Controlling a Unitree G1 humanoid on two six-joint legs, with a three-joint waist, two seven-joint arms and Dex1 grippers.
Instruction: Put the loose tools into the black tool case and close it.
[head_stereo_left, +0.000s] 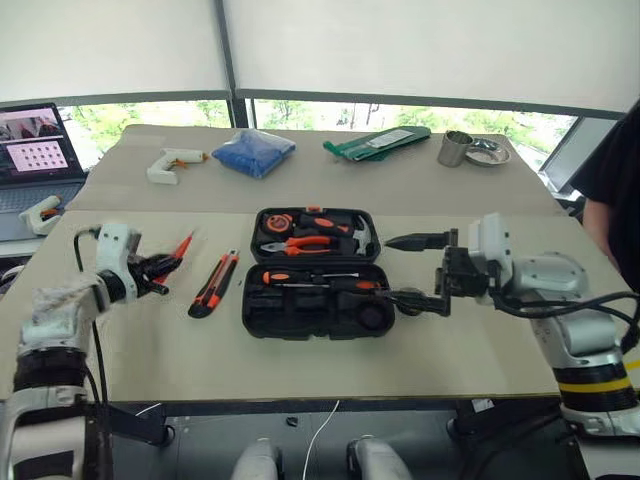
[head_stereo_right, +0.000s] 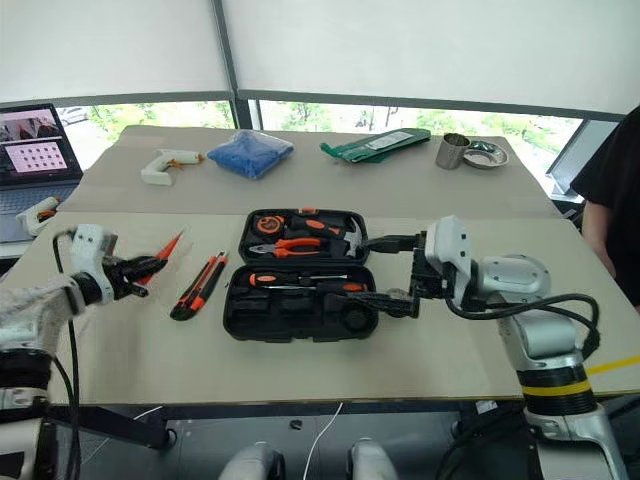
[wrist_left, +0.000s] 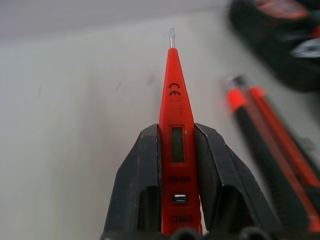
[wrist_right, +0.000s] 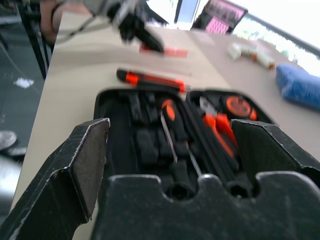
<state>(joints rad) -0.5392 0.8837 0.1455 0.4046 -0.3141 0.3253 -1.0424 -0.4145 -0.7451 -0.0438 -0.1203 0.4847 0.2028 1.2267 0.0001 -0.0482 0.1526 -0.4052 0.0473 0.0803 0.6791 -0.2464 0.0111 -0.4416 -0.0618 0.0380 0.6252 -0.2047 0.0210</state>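
The left pincer pinches a thin orange screwdriver by its handle, tip pointing away. It looks light, stiff and a bit slippery. The knife lies just beside it. The right pincer is spread beside the open case.

The case, black moulded plastic, lies open and flat at mid-table, its far half holding orange-handled tools and its near half two orange-and-black screwdrivers laid crosswise in the recesses. The knife, orange and black, lies flat on the table just left of the case, angled, apart from it. An orange tester screwdriver with a short metal tip is held off the table left of the knife, clamped between black fingers, tip pointing far-right.
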